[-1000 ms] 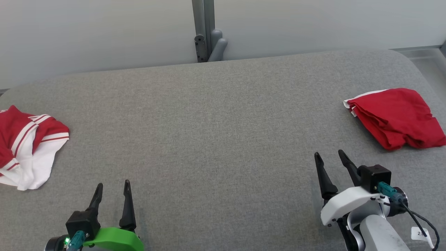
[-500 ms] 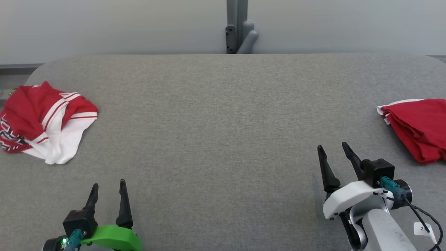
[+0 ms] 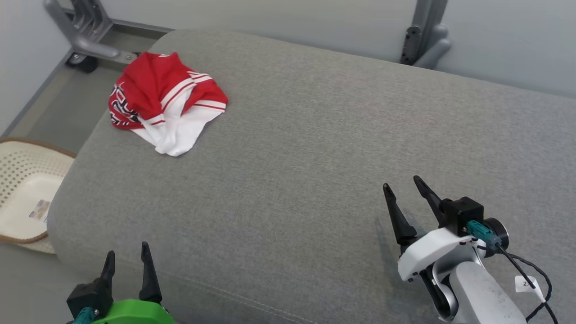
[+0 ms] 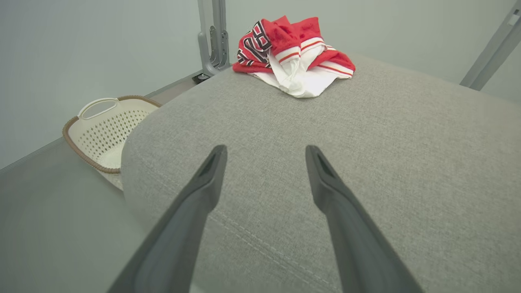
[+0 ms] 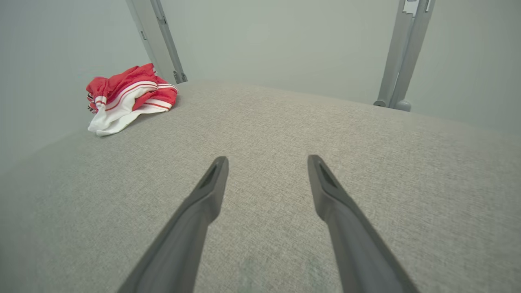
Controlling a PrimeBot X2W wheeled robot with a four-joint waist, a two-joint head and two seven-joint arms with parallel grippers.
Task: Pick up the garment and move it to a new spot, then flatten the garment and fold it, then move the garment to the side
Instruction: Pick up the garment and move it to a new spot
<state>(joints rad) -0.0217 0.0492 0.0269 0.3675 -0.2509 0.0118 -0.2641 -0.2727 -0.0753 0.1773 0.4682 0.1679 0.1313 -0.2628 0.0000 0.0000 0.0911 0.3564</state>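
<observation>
A crumpled red and white garment (image 3: 164, 101) with striped trim lies in a heap near the far left corner of the grey padded table (image 3: 315, 148). The left wrist view has the garment (image 4: 295, 57) straight ahead, far beyond the fingers. From the right wrist the garment (image 5: 128, 97) sits far off to the upper left. My left gripper (image 3: 127, 256) hovers open at the table's near left edge, nothing between its fingers. My right gripper (image 3: 402, 184) stands open over the near right of the table, also holding nothing.
A cream perforated laundry basket (image 3: 20, 193) sits on the floor left of the table, and the left wrist view has the basket (image 4: 103, 130) too. Grey metal frame posts (image 3: 423, 36) rise behind the table against a pale wall.
The head camera has swung left: the red and white garment now sits further right and up in view, the folded red cloth at the right has left view, and the basket has appeared. Both grippers stay open.
</observation>
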